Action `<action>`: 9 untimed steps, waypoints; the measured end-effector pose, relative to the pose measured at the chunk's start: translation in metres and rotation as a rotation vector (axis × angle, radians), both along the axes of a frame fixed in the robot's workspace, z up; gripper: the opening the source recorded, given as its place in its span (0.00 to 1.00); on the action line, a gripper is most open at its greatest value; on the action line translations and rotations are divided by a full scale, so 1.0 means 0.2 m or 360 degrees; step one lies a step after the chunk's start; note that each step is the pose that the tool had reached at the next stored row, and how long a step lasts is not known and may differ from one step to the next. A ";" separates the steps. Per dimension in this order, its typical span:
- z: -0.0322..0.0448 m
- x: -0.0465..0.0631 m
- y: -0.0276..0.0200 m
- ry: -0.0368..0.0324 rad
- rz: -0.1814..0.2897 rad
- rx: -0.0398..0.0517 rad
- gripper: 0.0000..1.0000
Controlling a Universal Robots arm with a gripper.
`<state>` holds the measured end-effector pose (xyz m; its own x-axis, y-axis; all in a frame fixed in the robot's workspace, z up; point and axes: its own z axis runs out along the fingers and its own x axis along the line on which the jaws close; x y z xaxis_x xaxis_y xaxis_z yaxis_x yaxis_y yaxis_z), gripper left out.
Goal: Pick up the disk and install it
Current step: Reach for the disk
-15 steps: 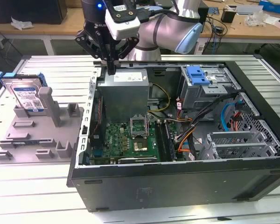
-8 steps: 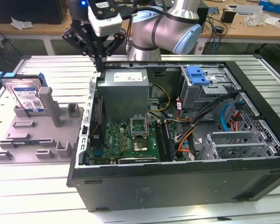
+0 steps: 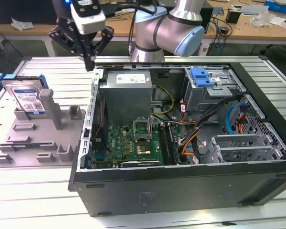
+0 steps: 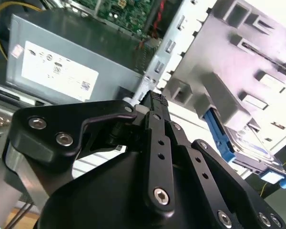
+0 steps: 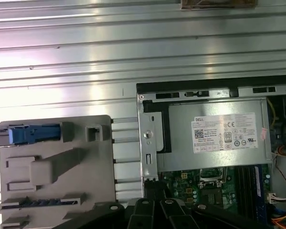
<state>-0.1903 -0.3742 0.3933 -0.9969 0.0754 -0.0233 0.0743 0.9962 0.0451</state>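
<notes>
The disk (image 3: 26, 97) is a silver-grey drive with a white-and-blue label in a blue carrier frame. It leans in the grey fixture (image 3: 33, 138) at the exterior view's left. Its blue carrier edge (image 5: 34, 134) shows in the first wrist view, and the disk (image 4: 251, 149) also shows in the second wrist view. My gripper (image 3: 89, 64) hangs above the back corner of the computer case, to the right of the disk and apart from it. Its black fingers (image 4: 155, 102) are pressed together, shut on nothing.
The open computer case (image 3: 181, 186) holds a power supply (image 3: 127, 93), a motherboard (image 3: 133, 143), cables and a metal drive cage with a blue latch piece (image 3: 201, 77). The grey fixture has upright posts (image 3: 48, 107). All stand on a slatted aluminium table (image 3: 33, 195).
</notes>
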 end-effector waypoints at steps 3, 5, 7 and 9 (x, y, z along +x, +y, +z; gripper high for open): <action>0.000 -0.06 0.015 0.0000 0.0000 0.0000 0.11; 0.000 -0.11 0.030 0.0000 0.0000 0.0000 0.11; 0.000 -0.16 0.042 0.0000 0.0000 0.0000 0.11; 0.000 -0.20 0.052 0.0000 0.0000 0.0000 0.11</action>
